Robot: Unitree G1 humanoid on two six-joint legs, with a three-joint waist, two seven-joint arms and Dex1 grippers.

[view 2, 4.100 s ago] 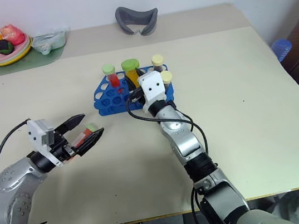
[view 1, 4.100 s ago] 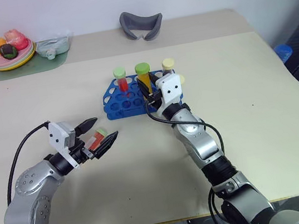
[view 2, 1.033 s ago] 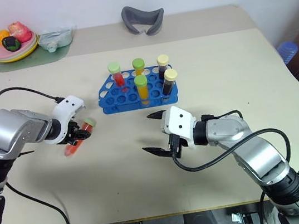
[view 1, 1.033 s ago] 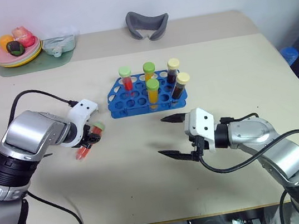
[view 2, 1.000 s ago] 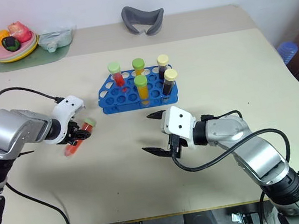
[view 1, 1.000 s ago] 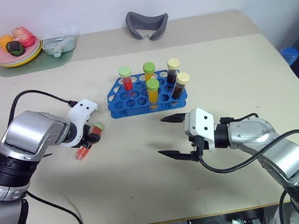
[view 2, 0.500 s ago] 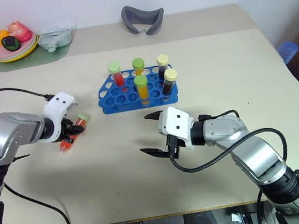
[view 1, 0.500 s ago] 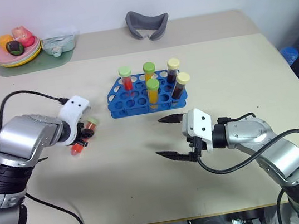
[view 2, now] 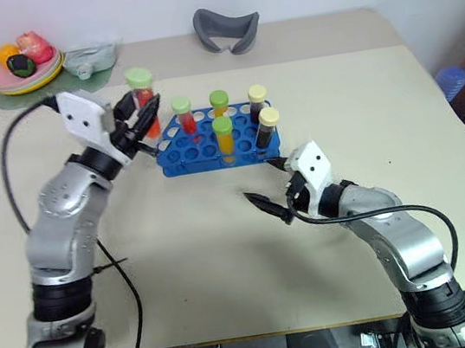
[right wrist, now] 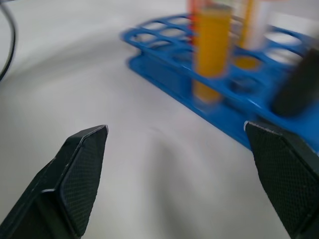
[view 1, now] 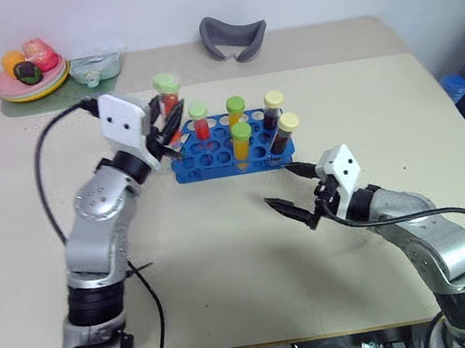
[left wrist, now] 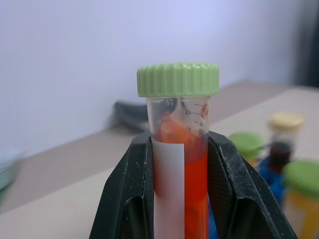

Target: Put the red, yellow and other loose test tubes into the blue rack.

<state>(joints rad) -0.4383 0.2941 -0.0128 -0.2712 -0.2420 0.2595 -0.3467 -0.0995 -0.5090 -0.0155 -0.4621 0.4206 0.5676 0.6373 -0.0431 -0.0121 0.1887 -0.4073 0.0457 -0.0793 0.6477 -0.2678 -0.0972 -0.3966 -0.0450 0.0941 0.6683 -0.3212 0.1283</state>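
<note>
Left eye view: low bright-blue rack point(view 1: 213, 161), round holes, open sides.

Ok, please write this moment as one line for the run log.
left gripper: shut on red tube, above blue rack | right gripper: open, empty | rack: five tubes

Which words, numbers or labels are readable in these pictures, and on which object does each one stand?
Faint graduation numerals on the clear green-capped tube of red liquid, held in the left gripper: too faint to read reliably.
White label strip on that tube: blank.
Bright blue plastic rack and its other tubes: no readable text.
</note>
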